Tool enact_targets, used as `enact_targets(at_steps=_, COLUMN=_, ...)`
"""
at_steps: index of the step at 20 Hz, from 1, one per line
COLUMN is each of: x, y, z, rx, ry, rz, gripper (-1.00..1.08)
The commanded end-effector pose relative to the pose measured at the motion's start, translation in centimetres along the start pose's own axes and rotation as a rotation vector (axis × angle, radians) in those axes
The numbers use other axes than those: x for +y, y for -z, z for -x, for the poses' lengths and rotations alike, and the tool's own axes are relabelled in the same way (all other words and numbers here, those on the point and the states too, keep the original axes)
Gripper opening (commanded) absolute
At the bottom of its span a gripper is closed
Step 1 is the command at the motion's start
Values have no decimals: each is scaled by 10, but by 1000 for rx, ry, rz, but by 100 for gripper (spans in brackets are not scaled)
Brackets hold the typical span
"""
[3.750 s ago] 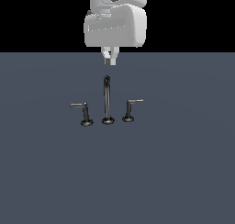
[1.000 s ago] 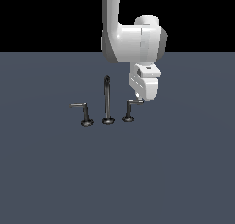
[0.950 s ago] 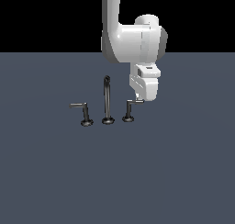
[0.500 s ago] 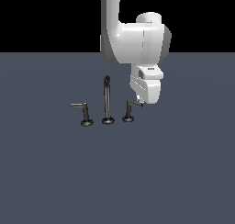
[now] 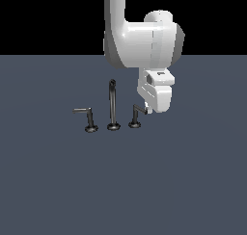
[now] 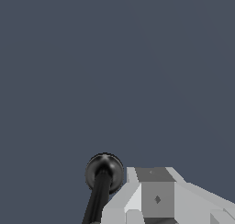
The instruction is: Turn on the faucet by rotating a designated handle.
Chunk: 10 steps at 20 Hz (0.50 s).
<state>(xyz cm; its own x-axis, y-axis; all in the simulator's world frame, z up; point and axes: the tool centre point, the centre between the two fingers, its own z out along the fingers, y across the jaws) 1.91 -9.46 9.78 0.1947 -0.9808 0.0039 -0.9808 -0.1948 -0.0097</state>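
The faucet [image 5: 113, 106] is rendered as dark grey metal with a soft sheen (a bright glint sits on the handle [image 6: 103, 171] base in the wrist view). The arm [image 5: 144, 41] is shown as smooth, glossy white plastic. The table [image 5: 123, 181] is matt, plain slate-grey.
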Motion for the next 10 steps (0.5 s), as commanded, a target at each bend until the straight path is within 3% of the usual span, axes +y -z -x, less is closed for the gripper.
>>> enact_targets(at_steps=1, x=5, y=0, z=10, rx=-2, ry=3, rz=4, gripper=-100)
enact_targets(at_steps=10, x=22, y=1, z=38, rx=-4, ry=2, rz=9, gripper=-100)
